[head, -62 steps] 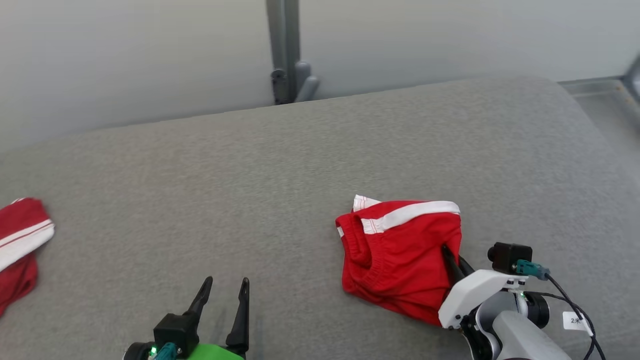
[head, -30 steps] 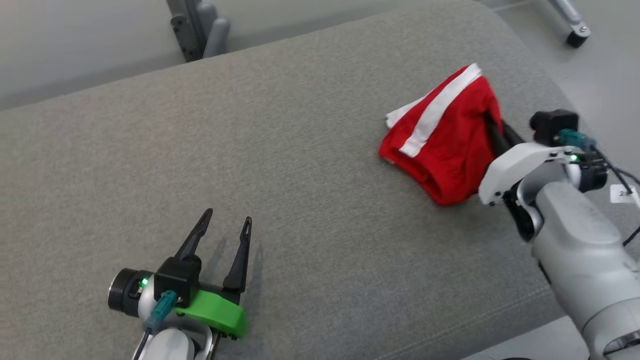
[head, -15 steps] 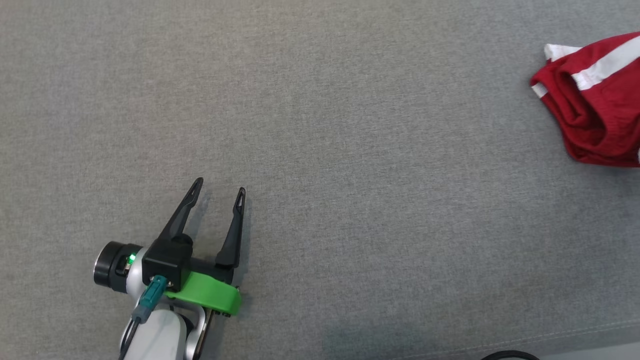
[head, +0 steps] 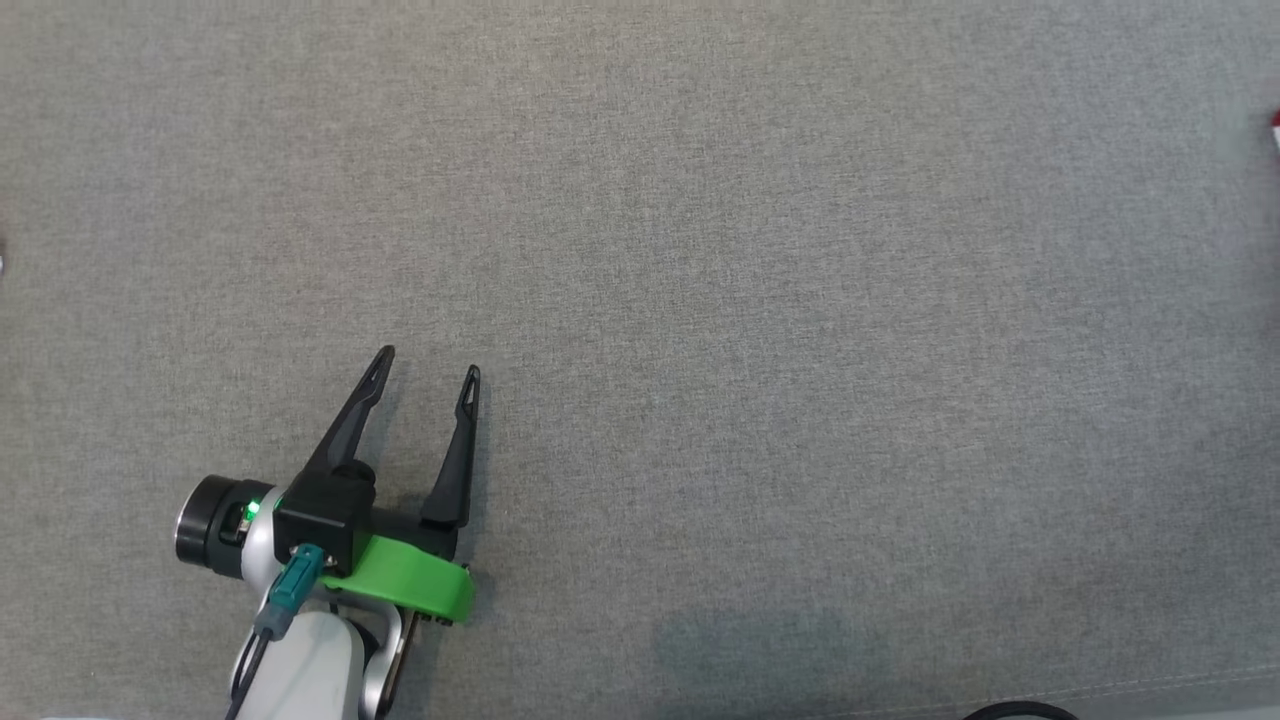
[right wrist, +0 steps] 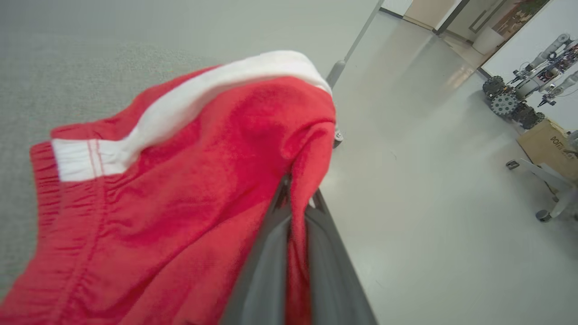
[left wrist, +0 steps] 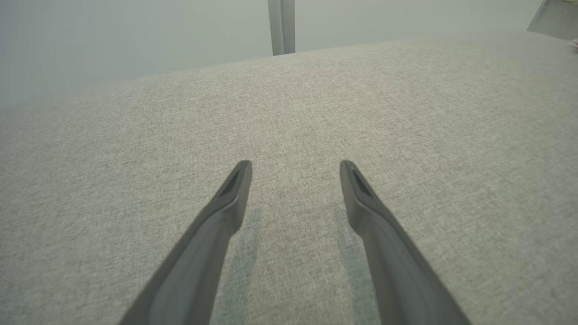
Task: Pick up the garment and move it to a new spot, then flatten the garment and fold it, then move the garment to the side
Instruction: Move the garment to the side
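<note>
Red garment [right wrist: 180, 189] with a white stripe and elastic waistband, all bunched up, pinched in the right pincer [right wrist: 298, 194] at the bench [right wrist: 45, 81] right edge.

Even, diffuse light is recorded over the grey woven fabric surface [head: 760, 250]. Faint soft shadows are cast beside the dark fingers [left wrist: 210, 239] of the left gripper [head: 428, 360]. The red fabric garment with a white band [right wrist: 180, 171] is rendered blurred at close range. Sheen is noted on the pale glossy floor [right wrist: 406, 180].
</note>
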Robot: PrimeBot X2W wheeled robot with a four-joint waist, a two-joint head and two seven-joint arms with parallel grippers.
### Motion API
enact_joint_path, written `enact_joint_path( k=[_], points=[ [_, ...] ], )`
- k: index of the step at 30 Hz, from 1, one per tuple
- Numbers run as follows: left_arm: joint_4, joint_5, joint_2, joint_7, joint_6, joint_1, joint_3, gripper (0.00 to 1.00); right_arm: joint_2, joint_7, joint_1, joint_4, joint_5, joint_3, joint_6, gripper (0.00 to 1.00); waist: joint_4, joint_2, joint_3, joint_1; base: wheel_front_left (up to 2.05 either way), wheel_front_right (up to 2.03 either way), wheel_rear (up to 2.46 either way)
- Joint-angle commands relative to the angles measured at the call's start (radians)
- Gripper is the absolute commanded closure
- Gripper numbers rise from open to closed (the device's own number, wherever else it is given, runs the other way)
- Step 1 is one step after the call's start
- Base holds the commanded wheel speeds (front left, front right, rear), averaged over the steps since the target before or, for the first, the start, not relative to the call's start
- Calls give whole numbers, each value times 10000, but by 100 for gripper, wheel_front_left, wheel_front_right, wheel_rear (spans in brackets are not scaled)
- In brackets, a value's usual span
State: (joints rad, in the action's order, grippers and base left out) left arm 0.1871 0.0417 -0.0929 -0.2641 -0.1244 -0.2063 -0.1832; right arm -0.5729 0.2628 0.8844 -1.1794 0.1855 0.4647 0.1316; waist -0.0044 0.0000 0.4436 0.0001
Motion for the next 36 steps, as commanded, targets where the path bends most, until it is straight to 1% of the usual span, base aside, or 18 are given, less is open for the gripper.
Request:
enact_joint_path(
  k=[1,3,5,8,9,11,14,17,21,24,26,27,28,29,32,36],
  points=[
    [38,-35,10,1,-42,-132,52,0,89,26,-192,445,556,448,-16,0,14,0,-159,-1,0,0,0],
    [94,0,29,1,-44,-89,80,0,405,26,-422,962,1198,881,-15,0,7,0,-288,-1,0,0,0],
    [175,27,62,1,-45,-36,98,0,642,26,-556,1309,1596,1319,-16,0,-16,0,-435,-1,0,0,0],
    [319,76,115,1,-48,30,127,0,936,26,-592,1555,2143,1745,-18,0,-33,0,-673,-1,0,0,0],
    [360,104,134,1,-49,67,141,0,1063,26,-627,1599,2282,1816,-16,0,-33,0,-773,-1,0,0,0],
    [443,113,177,1,-49,131,146,0,1394,24,-548,1773,2204,1658,-16,0,-17,0,-961,-1,0,0,0],
    [601,197,234,1,-25,354,262,0,1893,26,-587,2198,1665,758,-16,0,-30,0,-1359,-1,0,0,0],
    [722,293,273,-1,106,608,448,0,2534,24,-1079,2796,705,-763,-16,0,-55,0,-1843,-1,0,0,0],
    [945,382,313,1,252,1041,726,0,3318,26,-2219,4026,-655,-2636,-18,0,-95,0,-2591,-1,0,0,0],
    [1048,442,338,-1,348,1292,932,0,3853,24,-3199,4868,-1395,-3668,-18,0,-80,0,-3069,-1,0,0,0],
    [1163,496,354,1,394,1465,1077,0,4096,26,-3880,5384,-1779,-4087,-18,0,-51,0,-3375,-1,0,0,0],
    [1163,496,354,1,394,1465,1077,0,4096,26,-3880,5384,-1779,-4087,-18,0,-51,0,-3375,-1,0,0,0],
    [1262,527,375,1,446,1632,1151,0,4300,26,-4503,5986,-2143,-4240,-16,0,-2,0,-3679,-1,0,0,0],
    [1308,550,385,1,473,1706,1202,0,4399,26,-4850,6201,-2264,-4328,-16,0,29,0,-3826,-1,0,0,0],
    [1396,617,393,1,538,1909,1368,0,4665,24,-5717,6581,-2424,-4542,-16,0,69,0,-4197,-1,0,0,0],
    [1436,708,410,1,648,2136,1542,0,4898,26,-6473,6884,-2595,-4521,-16,0,90,0,-4488,-1,0,0,0]
  ],
)
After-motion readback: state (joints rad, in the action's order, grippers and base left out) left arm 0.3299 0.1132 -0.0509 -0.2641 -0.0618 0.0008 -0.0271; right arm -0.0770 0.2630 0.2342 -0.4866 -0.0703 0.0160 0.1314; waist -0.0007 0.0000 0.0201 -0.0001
